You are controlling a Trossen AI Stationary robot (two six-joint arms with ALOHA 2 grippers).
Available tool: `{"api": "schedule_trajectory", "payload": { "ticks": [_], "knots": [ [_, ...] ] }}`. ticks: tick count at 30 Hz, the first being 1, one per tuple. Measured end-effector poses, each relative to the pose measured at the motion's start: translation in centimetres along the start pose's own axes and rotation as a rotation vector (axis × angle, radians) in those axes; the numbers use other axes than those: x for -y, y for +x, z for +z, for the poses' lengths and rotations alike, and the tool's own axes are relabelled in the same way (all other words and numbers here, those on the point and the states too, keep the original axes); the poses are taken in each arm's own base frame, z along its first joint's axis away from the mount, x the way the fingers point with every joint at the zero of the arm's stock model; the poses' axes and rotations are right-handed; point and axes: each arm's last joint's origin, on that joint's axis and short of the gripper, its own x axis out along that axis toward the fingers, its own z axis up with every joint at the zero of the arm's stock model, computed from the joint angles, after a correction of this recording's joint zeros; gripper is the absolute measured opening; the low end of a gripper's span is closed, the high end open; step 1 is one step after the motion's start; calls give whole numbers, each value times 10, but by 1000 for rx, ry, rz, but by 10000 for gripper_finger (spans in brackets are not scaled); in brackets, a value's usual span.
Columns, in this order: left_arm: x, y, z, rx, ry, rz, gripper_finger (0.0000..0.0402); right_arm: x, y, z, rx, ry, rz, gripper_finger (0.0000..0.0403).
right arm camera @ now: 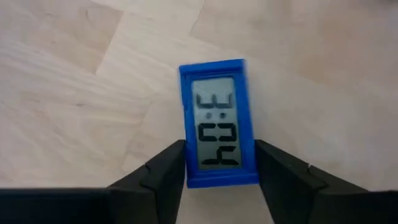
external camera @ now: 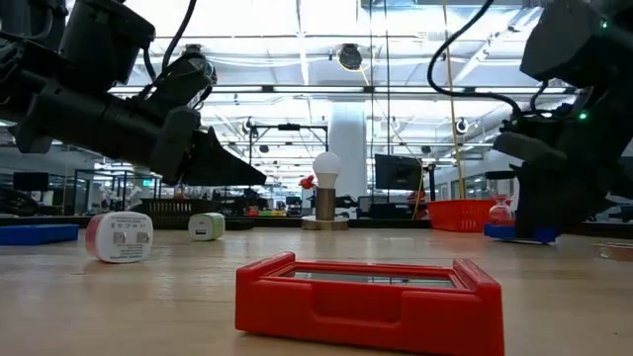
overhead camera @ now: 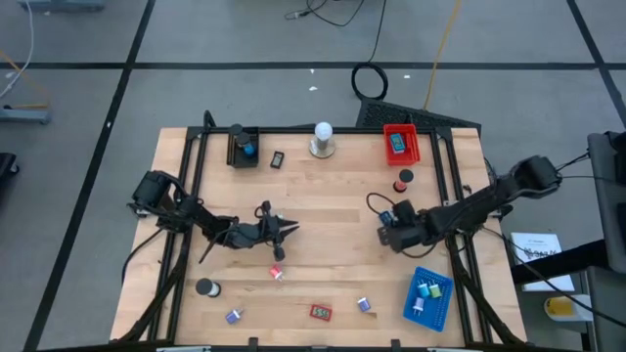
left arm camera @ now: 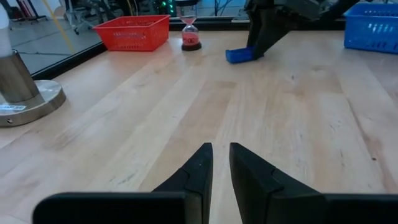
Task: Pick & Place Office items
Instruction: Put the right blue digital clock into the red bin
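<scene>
High view: the right gripper [overhead camera: 388,233] is set low over the table right of centre, its arm reaching in from the right edge; the blue clock under it is barely made out here, with the blue tray [overhead camera: 430,297] near on the front right, already holding small pieces, and judged the likely drop spot. The left gripper [overhead camera: 286,231] is parked mid-table, arm bent in from the left; a red clock [overhead camera: 320,312], a small red-and-white piece [overhead camera: 277,273], a black roll [overhead camera: 206,287] and purple pieces [overhead camera: 234,316] lie loose along the front. Low view: the right arm is seen at the right, fingers down at the wood by the blue clock [external camera: 521,233]; the left arm is seen at the left, held off the table. Left wrist view: the left fingers [left arm camera: 199,168] are seen nearly together, a thin gap only, nothing between them. Right wrist view: the blue clock [right arm camera: 219,121] lies flat, display up, its near end between the right fingers [right arm camera: 165,165], which flank both long edges, touching or just about; grip judged not yet firm. To do it well: the fingers should be kept square to the long sides, closed evenly so the clock is not twisted, then a straight lift before any swing to the tray.
</scene>
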Motion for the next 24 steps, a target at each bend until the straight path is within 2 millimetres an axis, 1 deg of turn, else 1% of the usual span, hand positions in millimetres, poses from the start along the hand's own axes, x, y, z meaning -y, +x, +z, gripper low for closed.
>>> {"api": "schedule_trajectory", "payload": {
  "ticks": [6,9,11,15,21,24],
  "knots": [
    [-2,1,0,0,-9,7,63,-2,-13,9,69,-100,84,237],
    [-1,1,0,-2,-9,-7,63,-2,-19,12,55,-174,118,265],
    [0,1,0,-6,-9,-42,63,-1,-21,14,35,-179,144,277],
    [1,1,0,-10,-8,-80,63,-3,-20,18,19,-178,150,278],
    [1,1,0,-10,-7,-79,63,-7,-16,25,22,-264,110,270],
    [1,1,0,-10,-6,-79,63,-7,-10,26,-13,-303,90,271]
  ]
}}
